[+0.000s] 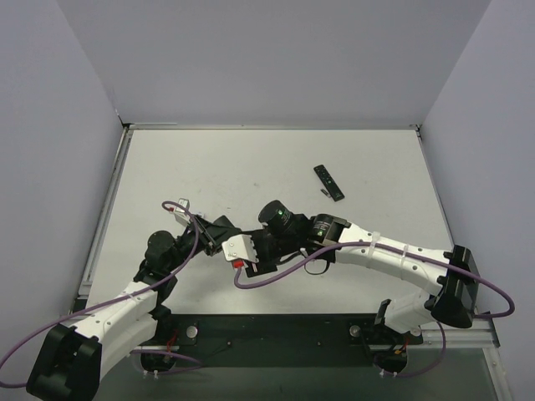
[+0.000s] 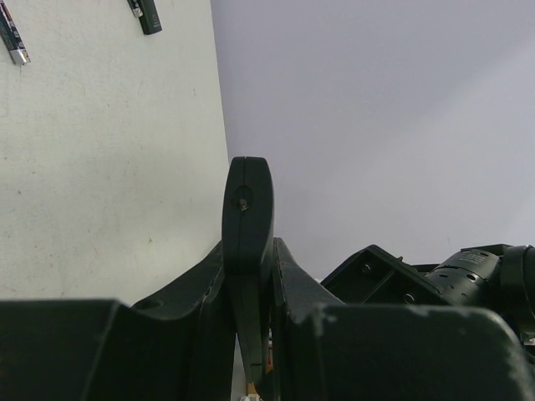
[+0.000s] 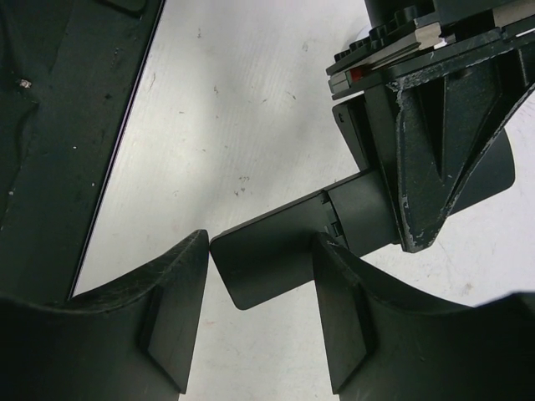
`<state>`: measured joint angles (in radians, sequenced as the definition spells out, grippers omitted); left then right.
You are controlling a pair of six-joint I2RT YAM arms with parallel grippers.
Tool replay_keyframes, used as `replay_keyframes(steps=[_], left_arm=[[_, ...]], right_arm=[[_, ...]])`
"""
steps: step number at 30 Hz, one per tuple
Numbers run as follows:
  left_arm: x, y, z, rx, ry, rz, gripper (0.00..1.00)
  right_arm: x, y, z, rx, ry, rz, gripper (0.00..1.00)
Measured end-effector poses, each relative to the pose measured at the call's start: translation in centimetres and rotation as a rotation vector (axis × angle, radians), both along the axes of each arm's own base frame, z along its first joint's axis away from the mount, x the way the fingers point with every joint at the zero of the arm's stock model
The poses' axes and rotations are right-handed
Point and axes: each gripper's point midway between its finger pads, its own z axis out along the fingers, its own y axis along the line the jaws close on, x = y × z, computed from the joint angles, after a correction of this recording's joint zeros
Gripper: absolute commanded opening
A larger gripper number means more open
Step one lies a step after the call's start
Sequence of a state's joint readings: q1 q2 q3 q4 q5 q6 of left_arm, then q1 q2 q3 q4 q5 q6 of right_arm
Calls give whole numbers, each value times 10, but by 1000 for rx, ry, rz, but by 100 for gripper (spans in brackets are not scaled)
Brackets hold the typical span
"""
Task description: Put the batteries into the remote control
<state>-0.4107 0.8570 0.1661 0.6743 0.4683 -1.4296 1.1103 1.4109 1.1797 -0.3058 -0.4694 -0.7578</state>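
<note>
My left gripper (image 1: 251, 259) is shut on the black remote control (image 2: 248, 209), which shows edge-on between its fingers in the left wrist view. In the right wrist view the remote control's flat end (image 3: 276, 251), with a cover seam across it, lies between my right gripper's (image 3: 261, 242) spread fingers. The left fingertip (image 3: 188, 251) sits at the remote's corner and the right finger passes in front of it. The right gripper (image 1: 267, 245) meets the left one at the table's middle. A tiny dark battery (image 1: 323, 192) lies on the table, far right of both grippers.
A slim black bar (image 1: 328, 182), like a remote or a cover, lies beside the battery at the back right. Two dark slim pieces (image 2: 12, 38) (image 2: 146, 15) show at the top left of the left wrist view. Grey walls enclose the white table (image 1: 209, 167). Purple cables trail from both arms.
</note>
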Motion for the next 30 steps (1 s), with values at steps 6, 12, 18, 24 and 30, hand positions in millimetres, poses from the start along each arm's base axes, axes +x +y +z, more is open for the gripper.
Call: replay_keyframes(steps=[6, 12, 18, 24, 30], left_arm=[[0, 0, -1, 1, 6, 1, 0], [2, 2, -3, -8, 26, 15, 0], [6, 5, -6, -5, 43, 38, 0], [9, 8, -12, 6, 67, 62, 0], [12, 10, -16, 17, 80, 81, 0]], right_arm=[[3, 2, -3, 11, 1, -3, 45], [6, 3, -7, 17, 2, -7, 45], [12, 6, -11, 20, 2, -12, 41], [17, 8, -16, 27, 20, -13, 41], [21, 12, -19, 27, 41, -9, 41]])
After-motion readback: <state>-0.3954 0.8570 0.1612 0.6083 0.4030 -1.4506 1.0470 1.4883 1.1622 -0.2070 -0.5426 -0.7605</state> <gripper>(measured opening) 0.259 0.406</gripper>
